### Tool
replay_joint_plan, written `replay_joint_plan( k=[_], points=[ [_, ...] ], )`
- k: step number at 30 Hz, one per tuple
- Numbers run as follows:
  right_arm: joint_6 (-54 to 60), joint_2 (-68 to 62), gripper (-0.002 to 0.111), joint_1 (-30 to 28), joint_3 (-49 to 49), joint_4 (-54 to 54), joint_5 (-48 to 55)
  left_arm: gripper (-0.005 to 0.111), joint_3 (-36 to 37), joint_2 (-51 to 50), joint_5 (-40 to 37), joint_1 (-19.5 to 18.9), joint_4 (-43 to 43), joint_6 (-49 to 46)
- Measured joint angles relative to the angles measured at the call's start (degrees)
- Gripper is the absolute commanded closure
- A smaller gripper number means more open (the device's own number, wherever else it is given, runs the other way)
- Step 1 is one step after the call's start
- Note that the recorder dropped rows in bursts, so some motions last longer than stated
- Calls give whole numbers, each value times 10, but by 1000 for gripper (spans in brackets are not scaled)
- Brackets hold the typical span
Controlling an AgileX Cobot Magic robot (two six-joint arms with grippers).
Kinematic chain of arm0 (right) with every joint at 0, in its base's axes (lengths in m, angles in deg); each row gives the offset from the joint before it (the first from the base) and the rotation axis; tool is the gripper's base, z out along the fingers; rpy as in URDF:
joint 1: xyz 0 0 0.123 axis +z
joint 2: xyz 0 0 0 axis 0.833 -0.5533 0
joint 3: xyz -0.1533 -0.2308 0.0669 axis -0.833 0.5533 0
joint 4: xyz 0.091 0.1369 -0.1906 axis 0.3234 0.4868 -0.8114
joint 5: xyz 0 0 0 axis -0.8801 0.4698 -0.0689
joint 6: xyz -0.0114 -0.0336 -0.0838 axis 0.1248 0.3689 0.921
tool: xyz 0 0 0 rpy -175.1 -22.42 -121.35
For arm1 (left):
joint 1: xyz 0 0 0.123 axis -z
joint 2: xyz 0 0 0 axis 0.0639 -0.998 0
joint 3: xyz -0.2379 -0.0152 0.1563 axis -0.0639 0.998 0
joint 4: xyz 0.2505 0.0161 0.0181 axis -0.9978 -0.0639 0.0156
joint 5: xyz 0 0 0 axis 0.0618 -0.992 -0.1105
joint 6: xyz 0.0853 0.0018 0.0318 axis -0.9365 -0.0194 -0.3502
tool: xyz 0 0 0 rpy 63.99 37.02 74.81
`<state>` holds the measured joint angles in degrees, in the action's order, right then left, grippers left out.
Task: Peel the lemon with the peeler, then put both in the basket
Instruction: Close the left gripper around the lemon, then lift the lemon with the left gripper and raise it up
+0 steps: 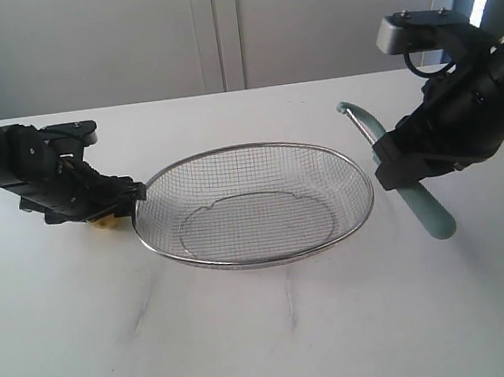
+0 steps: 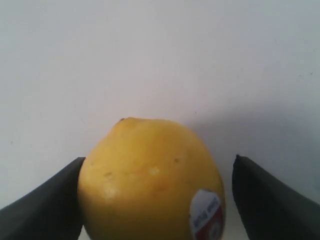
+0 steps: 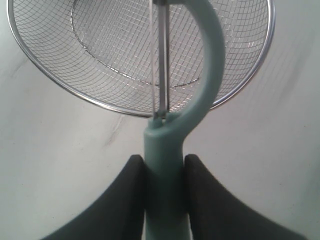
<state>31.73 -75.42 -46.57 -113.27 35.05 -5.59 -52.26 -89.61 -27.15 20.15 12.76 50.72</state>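
The yellow lemon with a red-and-white sticker rests on the white table between the fingers of my left gripper. One finger touches its skin and the other finger stands a little off it, so the gripper is open. From the exterior view only a sliver of the lemon shows under the left gripper, just left of the wire basket. My right gripper is shut on the teal handle of the peeler. The peeler hangs slanted right of the basket, blade head up.
The basket holds nothing and sits mid-table between the arms. Its rim lies close to the left gripper and close to the right gripper. White table stretches in front; a pale wall stands behind.
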Motion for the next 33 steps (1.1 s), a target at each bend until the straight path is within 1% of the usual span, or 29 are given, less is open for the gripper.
replay_joint_plan(
  k=[3,5,9,11,15,17,21,25,31,33],
  points=[
    [-2,0,108,0,0,0,0,29,0,0,1,0,0,0],
    [-2,0,108,0,0,0,0,36,0,0,2,0,0,0],
    [-5,0,108,0,0,0,0,58,0,0,3,0,0,0],
    [-5,0,108,0,0,0,0,72,0,0,3,0,0,0],
    [-6,0,108,0,0,0,0,97,0,6,-23,0,0,0],
    [-6,0,108,0,0,0,0,107,0,15,-40,0,-4,0],
    [-6,0,108,0,0,0,0,107,0,46,-64,0,-17,-1],
    [-6,0,108,0,0,0,0,107,0,96,-105,0,-28,-14],
    [-6,0,108,0,0,0,0,107,0,194,-203,0,-30,-93],
    [-6,0,108,0,0,0,0,107,9,232,-220,0,-28,-120]
  ],
)
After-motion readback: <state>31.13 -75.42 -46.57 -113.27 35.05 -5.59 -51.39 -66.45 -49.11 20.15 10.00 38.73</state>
